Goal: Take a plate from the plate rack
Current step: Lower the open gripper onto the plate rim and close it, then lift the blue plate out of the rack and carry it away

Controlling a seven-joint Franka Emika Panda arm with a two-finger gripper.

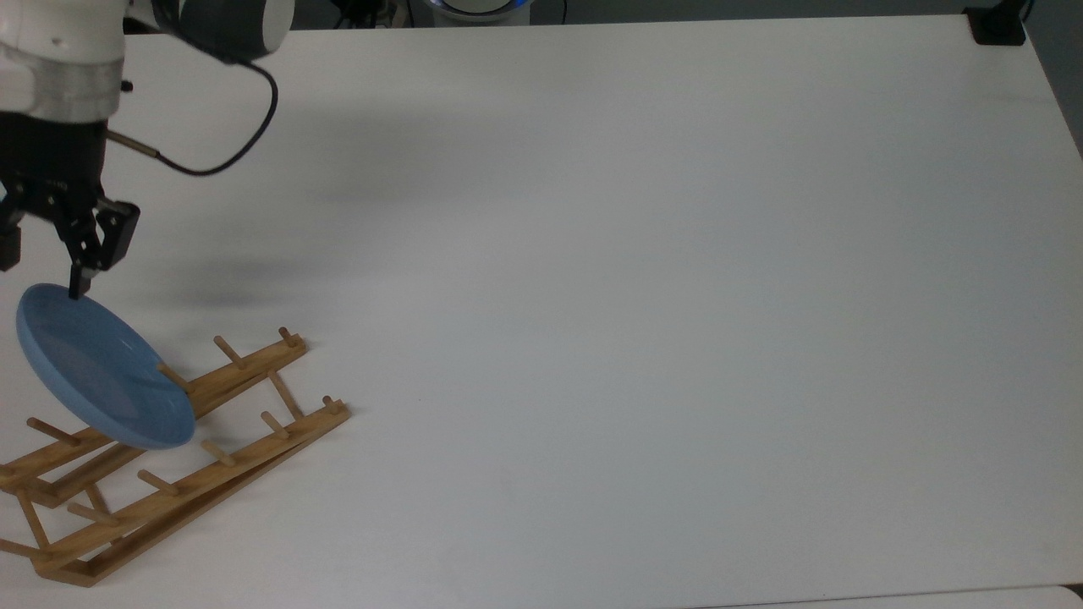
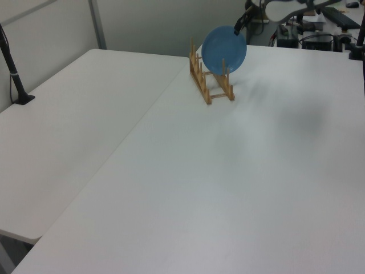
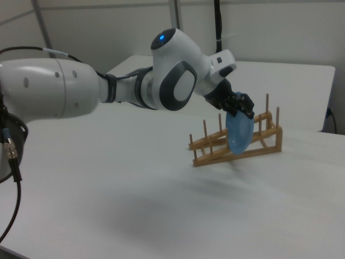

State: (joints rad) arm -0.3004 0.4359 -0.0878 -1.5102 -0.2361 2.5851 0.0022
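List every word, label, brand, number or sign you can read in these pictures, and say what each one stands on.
There is no readable text.
The plate is plain blue, with no print.
The plate rack is bare wood, with no label.
The gripper and the arm bear no marking that can be read; the arm carries a small blue light, not a sign.
The table is blank white.
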